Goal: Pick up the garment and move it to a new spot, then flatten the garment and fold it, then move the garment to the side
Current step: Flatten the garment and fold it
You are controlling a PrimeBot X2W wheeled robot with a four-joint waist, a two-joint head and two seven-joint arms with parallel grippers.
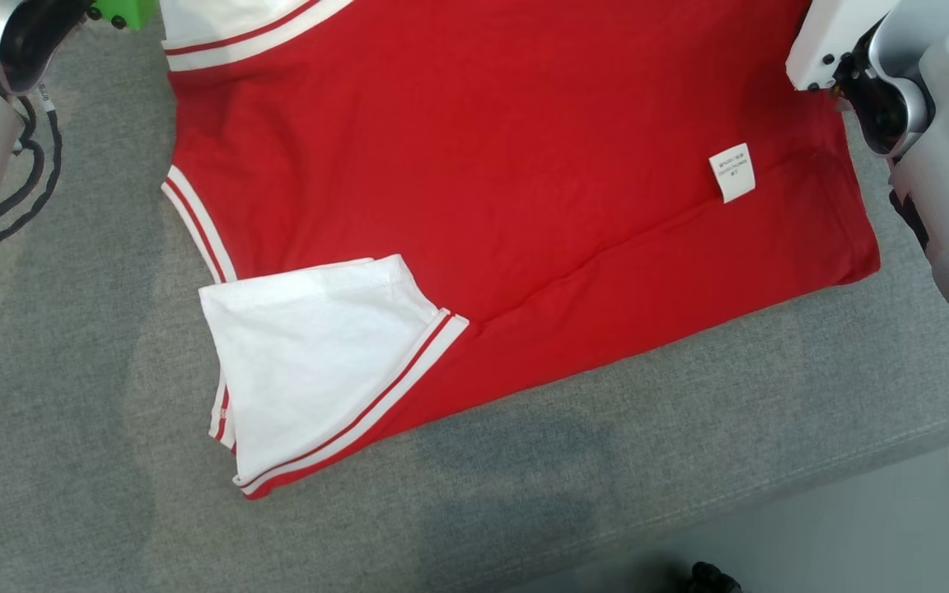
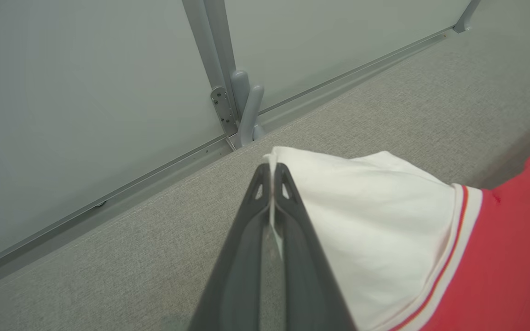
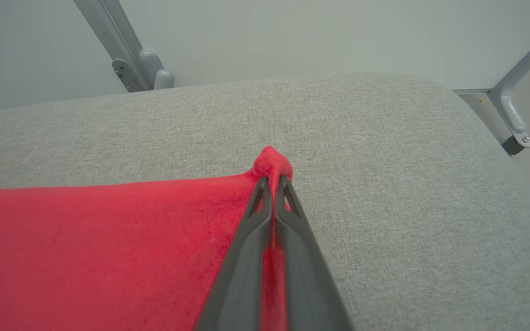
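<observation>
Two thin bites hold the shirt (image 1: 483, 165), spread on the bench (image 1: 71, 412): your left pincer (image 2: 272, 181) is clamped on the far-left sleeve (image 2: 375, 216) edge, your right pincer (image 3: 274, 181) on the far-right red corner (image 3: 272, 158) — pull unevenly and either could slip free, and you'd bunch the cloth.

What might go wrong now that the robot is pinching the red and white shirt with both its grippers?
1. The left gripper pinches just the thin edge of the white sleeve, so it might slip free in a lift.
2. The right gripper holds only a small tip of the red corner; a hard pull might tug it out.
3. In the head view, the near sleeve lies partly over the red body, so the fold might end up creased.
</observation>
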